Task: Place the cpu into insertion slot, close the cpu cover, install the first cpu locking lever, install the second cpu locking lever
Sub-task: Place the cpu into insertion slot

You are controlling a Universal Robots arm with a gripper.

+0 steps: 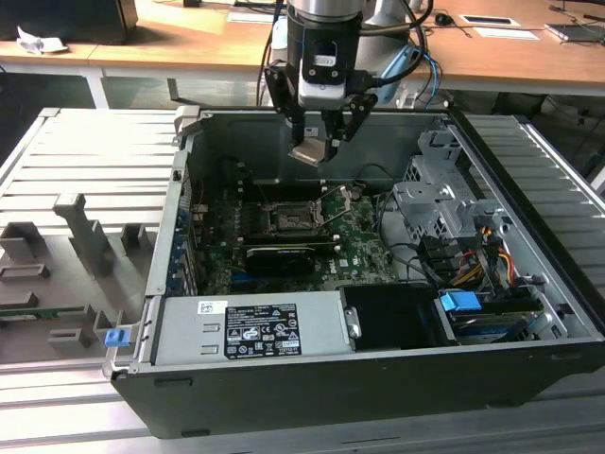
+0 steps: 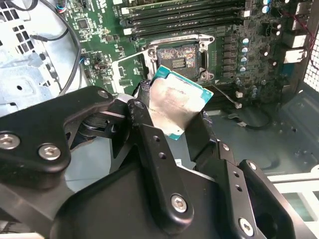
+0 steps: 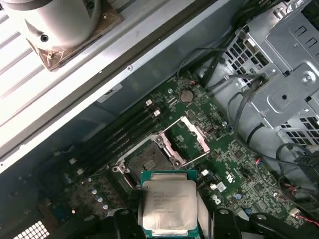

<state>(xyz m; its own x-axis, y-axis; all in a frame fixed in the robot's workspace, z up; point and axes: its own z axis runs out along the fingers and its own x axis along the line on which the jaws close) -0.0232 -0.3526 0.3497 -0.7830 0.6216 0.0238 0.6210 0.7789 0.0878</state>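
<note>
The cpu (image 3: 168, 201), a square chip with a pale silver face and teal rim, hangs pinched between the gripper's (image 2: 174, 107) black fingers above the bare insertion slot (image 3: 149, 159), its cpu cover (image 3: 193, 135) raised, with memory slots (image 3: 124, 134), loose cables (image 3: 239, 104) and a grey drive cage (image 3: 289, 84) crowding round.

The arm (image 1: 326, 14) is round and dark grey. The gripper (image 1: 319, 142) is black with a pale grey box in its middle. Its fingers (image 2: 152, 144) are thick black bars with shiny silver screws (image 2: 179, 203). Blue and black cables (image 1: 427, 68) run beside it.
</note>
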